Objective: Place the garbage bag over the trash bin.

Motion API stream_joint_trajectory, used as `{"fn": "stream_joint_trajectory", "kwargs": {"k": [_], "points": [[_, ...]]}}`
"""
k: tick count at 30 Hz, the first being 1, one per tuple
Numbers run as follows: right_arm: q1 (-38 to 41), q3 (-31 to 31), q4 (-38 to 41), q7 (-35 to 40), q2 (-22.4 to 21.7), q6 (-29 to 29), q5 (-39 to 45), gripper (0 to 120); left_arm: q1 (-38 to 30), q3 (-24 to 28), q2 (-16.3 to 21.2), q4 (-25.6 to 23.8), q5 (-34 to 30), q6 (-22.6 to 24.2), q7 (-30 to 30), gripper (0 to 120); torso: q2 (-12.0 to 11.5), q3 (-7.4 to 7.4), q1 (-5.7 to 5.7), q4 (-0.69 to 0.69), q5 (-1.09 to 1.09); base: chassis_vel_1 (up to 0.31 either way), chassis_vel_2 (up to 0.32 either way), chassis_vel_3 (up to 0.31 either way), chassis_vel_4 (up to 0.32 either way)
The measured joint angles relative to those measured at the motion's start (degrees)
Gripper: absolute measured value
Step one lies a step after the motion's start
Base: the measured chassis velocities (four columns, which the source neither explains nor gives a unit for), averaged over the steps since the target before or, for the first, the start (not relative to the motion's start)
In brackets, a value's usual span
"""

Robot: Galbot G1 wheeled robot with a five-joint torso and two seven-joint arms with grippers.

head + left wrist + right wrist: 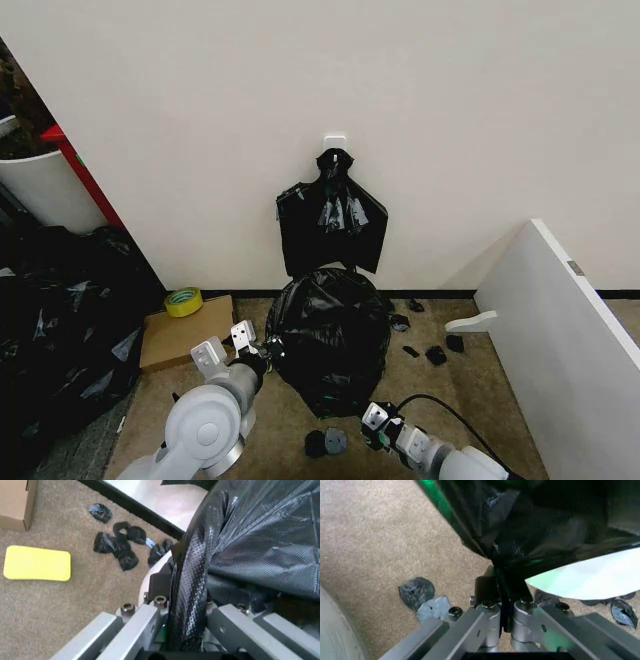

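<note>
- Your left gripper (268,349) is clamped on the garbage bag (330,335) at its nine o'clock side.
- Your right gripper (372,411) pinches the bag's five o'clock hem, trash bin (590,578) showing beneath.

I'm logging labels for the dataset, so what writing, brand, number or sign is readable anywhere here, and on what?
None can be read. The garbage bag, the cardboard box, the tape roll and the yellow pad show no legible print. Both the left hand and the right hand pinch plain black plastic.
</note>
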Motion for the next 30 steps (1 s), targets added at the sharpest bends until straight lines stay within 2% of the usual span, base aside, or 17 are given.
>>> {"fn": "stream_joint_trajectory", "kwargs": {"k": [4,7,10,14,16,22,23,28,29,30], "points": [[-0.92,0.55,1.25,0.88,0.06,1.50,2.01,0,0.34,-0.02,-0.09,-0.03,0.26,-0.02,0.05,0,0.00,0.00,0.00,0.00,0.00,0.000,0.000,0.000,0.000],[-1.96,1.12,2.36,0.89,-0.65,2.97,2.90,4,0.17,-0.23,-0.08,0.33,0.39,-0.16,0.06,0,0.00,0.00,0.00,0.00,-0.01,0.000,0.000,0.000,0.000],[-3.25,2.13,3.69,0.69,-1.78,5.89,3.35,19,-0.19,-0.56,0.08,0.99,0.50,-0.46,0.03,0,0.00,0.00,0.00,0.01,0.00,0.000,0.000,0.000,0.000],[-5.20,4.01,4.88,0.23,-2.51,8.93,3.23,34,-1.18,-0.69,0.26,2.11,0.50,-0.78,-0.10,0,0.00,0.00,0.00,0.00,0.00,0.000,0.000,0.000,0.000],[-5.59,4.36,4.99,0.09,-2.64,9.55,3.06,38,-1.39,-0.74,0.33,2.32,0.47,-0.83,-0.11,0,0.00,0.00,0.00,0.00,0.00,0.000,0.000,0.000,0.000],[-8.88,6.40,5.48,-0.80,-3.13,13.48,0.86,63,-3.04,-1.24,0.77,4.25,0.24,-1.45,-0.35,0,0.00,0.00,0.00,0.00,0.00,0.000,0.000,0.000,0.000],[-8.88,6.40,5.48,-0.80,-3.13,13.48,0.86,63,-3.04,-1.24,0.77,4.25,0.24,-1.45,-0.35,0,0.00,0.00,0.00,0.00,0.00,0.000,0.000,0.000,0.000],[-13.78,11.36,9.04,0.05,-3.16,12.30,1.49,84,-3.27,-1.10,0.96,6.12,3.55,-2.22,0.94,0,0.00,0.00,0.00,0.01,0.00,0.000,0.000,0.000,0.000],[-16.13,13.49,11.09,0.66,-3.35,11.64,1.69,84,-2.90,-0.69,0.97,6.76,6.42,-2.65,2.23,0,0.00,0.00,0.00,0.00,0.00,0.000,0.000,0.000,0.000],[-16.13,13.49,11.09,0.66,-3.35,11.64,1.69,84,-2.90,-0.69,0.97,6.76,6.42,-2.65,2.23,0,0.00,0.00,0.00,0.00,0.00,0.000,0.000,0.000,0.000]]}}
